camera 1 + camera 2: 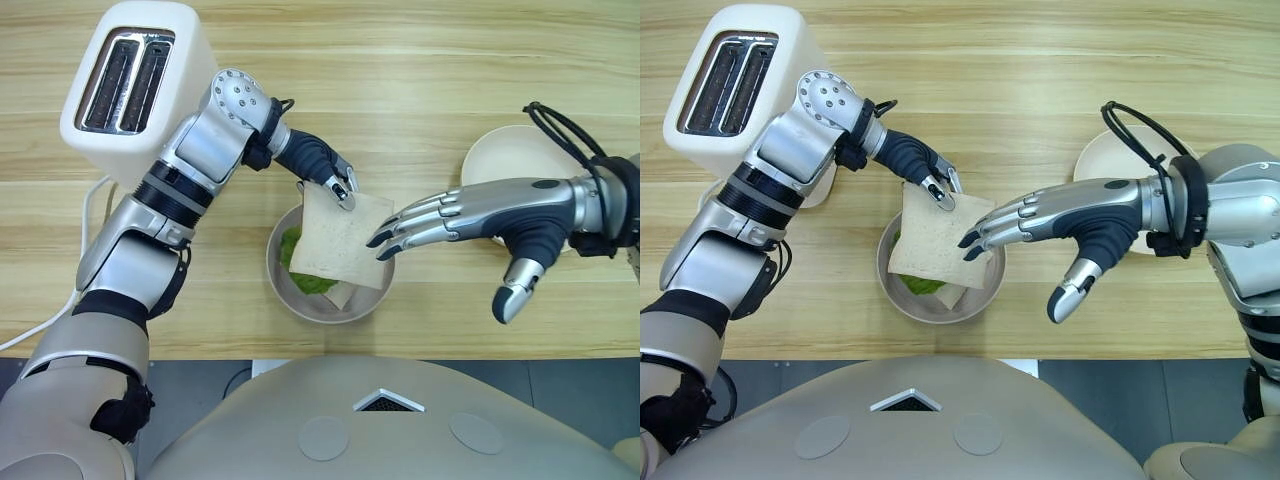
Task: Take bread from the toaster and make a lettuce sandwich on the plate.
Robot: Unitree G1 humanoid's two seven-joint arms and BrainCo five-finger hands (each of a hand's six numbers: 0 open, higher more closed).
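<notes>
Through the left eye, I take the plate (272, 262) on the wooden table (420, 60) as my reference. My left hand (325, 165) sits just above the plate's far-left edge, pinching the top corner of a slice of bread (340, 240). The slice hangs tilted over the plate and covers most of its middle and right side. Lettuce (312, 283) lies inside the plate, showing green at the left and lower edge of the held slice. The corner of a second slice (345, 295) peeks out beneath it near the plate's front rim. My right hand (470, 225) comes in from the right of the plate. Its fingers are straight and slightly fanned, and its thumb hangs down well apart from them. The fingertips reach the held slice's right edge, but I cannot tell whether they press on it. The toaster (135, 85) stands well beyond the plate to the far left, slots up. A cream dish (505, 150) sits to the far right of the plate, partly behind my right wrist.

Through the right eye the layout reads the same. The left hand (925, 170) nips the slice's upper corner above the plate's (882, 265) far rim. The right hand (1070, 225) is flat and holding nothing, its fingertips over the plate's right rim. The lettuce (922, 285) is tucked under the slice near the plate's front.
</notes>
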